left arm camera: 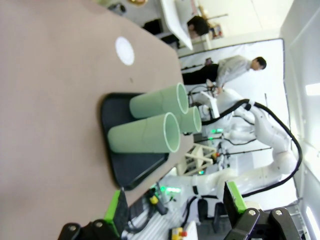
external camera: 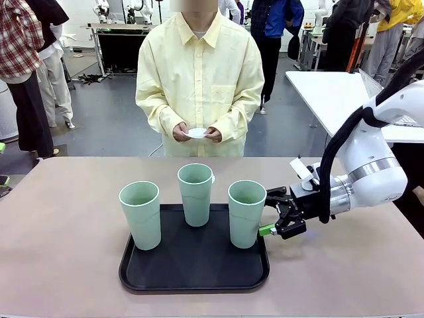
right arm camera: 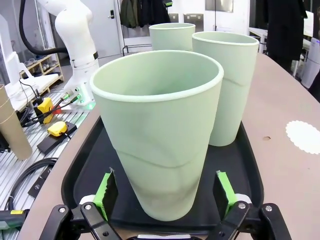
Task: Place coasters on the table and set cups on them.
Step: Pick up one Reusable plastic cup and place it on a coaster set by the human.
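Note:
Three mint-green cups stand on a black tray (external camera: 192, 275): left (external camera: 140, 215), middle (external camera: 196, 194) and right (external camera: 246, 213). My right gripper (external camera: 268, 213) is open, level with the right cup's lower half. In the right wrist view its green pads (right arm camera: 106, 190) straddle that cup (right arm camera: 157, 130) near the base, with small gaps on both sides. One scalloped white coaster (right arm camera: 305, 136) lies on the beige table (external camera: 59, 252) beyond the tray, and the left wrist view shows this coaster (left arm camera: 125, 51) too. The person holds another coaster (external camera: 197, 132) in both hands. My left gripper (left arm camera: 175, 205) is open, holding nothing.
The person stands at the table's far edge, hands at waist height. A white table (external camera: 331, 93) stands behind on the right. Bare tabletop lies left and right of the tray and between the tray and the far edge.

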Robot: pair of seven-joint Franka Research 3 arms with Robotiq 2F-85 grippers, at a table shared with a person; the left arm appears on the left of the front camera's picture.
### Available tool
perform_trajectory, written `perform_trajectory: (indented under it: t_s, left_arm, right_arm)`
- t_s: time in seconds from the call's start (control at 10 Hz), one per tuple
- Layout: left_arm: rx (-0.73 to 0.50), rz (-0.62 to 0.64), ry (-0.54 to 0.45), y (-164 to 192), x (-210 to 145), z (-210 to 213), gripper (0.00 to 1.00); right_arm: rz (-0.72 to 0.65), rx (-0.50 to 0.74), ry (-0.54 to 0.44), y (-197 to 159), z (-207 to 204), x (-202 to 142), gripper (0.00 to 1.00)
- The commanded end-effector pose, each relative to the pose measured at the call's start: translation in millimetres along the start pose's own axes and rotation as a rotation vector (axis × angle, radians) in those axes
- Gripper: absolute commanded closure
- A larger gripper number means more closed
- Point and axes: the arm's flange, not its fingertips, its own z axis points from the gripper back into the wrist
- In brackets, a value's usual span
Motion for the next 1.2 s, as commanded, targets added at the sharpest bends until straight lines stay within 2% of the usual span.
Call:
perform_trajectory:
  t_s: [0.0,0.7,0.8,0.9,1.0,1.1]
  left_arm:
    - [-0.014,-0.008,-0.005,-0.3,0.7,1.1,0.0]
    - [-0.014,-0.008,-0.005,-0.3,0.7,1.1,0.0]
    - [-0.014,-0.008,-0.005,-0.3,0.7,1.1,0.0]
    - [-0.014,-0.008,-0.005,-0.3,0.7,1.1,0.0]
    - [-0.014,-0.008,-0.005,-0.3,0.7,1.1,0.0]
    - [-0.014,-0.008,-0.005,-0.3,0.7,1.1,0.0]
  right_arm:
    - [0.032,-0.03,-0.011,-6.2,-15.4,-4.9,0.0]
    - [0.055,0.003,-0.029,-12.9,-42.7,-2.4,0.0]
    - [0.06,0.027,-0.045,-13.7,-42.4,-2.3,0.37]
    - [0.056,0.022,-0.048,-13.0,-40.5,-2.3,0.58]
    - [0.054,0.017,-0.053,-12.5,-38.7,-1.1,0.96]
    - [0.054,0.016,-0.052,-10.9,-37.0,-0.6,1.0]
